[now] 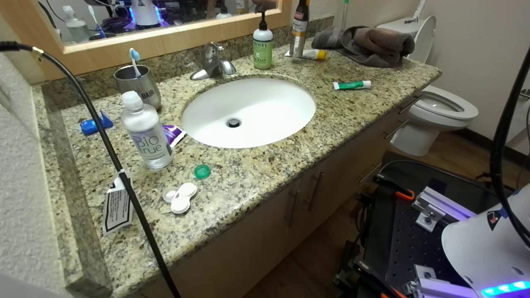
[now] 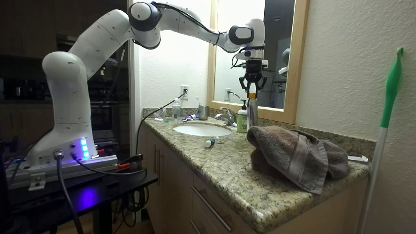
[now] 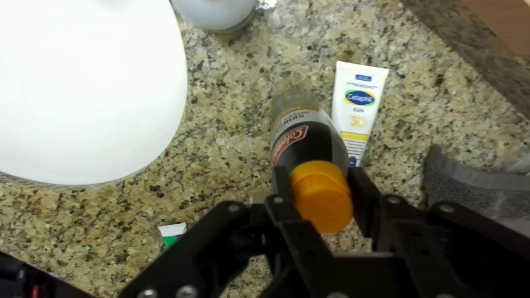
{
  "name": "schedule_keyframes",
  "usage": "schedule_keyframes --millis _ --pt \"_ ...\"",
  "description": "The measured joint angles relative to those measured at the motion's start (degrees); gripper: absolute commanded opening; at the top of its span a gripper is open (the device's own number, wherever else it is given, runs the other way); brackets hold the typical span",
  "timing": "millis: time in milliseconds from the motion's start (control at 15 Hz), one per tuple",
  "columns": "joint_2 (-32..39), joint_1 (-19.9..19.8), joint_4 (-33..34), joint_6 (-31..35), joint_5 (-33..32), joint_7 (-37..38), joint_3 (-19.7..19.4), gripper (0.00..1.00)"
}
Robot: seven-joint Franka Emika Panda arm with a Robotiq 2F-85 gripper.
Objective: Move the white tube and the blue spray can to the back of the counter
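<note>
- So, wrist view first: my gripper (image 3: 321, 186) is clamped on the can (image 3: 310, 142), my fingers (image 3: 283, 182) set against both sides of its orange cap.
- Meanwhile, in an exterior view, my arm (image 2: 146, 19) shows whole, reaching over the counter (image 2: 211, 159), the can upright beneath me, near the soap (image 2: 241, 121), with the towel (image 2: 292, 152) screening its foot.
- And there's that foot, in an exterior view, in front of the white tube (image 1: 311, 54)! Up there my gripper is out of frame. Whether the can touches the counter, I can't tell.
- Back to the wrist view: the white tube lies flat just beside the can, on the side away from the sink (image 3: 91, 91), print up, "Cetaphil" plain to read.
- Its yellow cap (image 1: 321, 54), covered by my fingers there, sits in plain sight in an exterior view.
- Green tube (image 1: 352, 85): full length in an exterior view, only one end in my wrist view.
- Look, cup (image 1: 144, 86), clear bottle (image 1: 147, 136) and lens case (image 1: 181, 198), past the sink: both exterior views have them, the wrist view doesn't.
- Toilet (image 1: 449, 103) too, only in an exterior view.
</note>
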Motion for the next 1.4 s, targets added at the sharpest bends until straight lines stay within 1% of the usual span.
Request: schedule_keyframes --millis 133,400,667,867,1000,1133,1400 --pt "1.11 -0.10 1.62 -2.39 0.00 0.00 1.48 0.13" --pt "3.39 1.09 6.55 -1.94 -1.23 1.00 2.54 0.13" --pt "6.83 2.14 12.36 -2.00 -4.88 4.87 2.81 0.13" --pt "10.42 1.88 15.83 -2.46 -7.07 8.72 2.80 0.13" --pt "12.83 0.72 18.12 -3.41 -7.27 10.80 2.69 0.13" --pt "14.46 -1.50 21.41 -5.45 -6.15 12.12 3.00 0.13" --pt "15.24 -6.60 24.50 -9.13 -2.36 15.62 5.95 0.13"
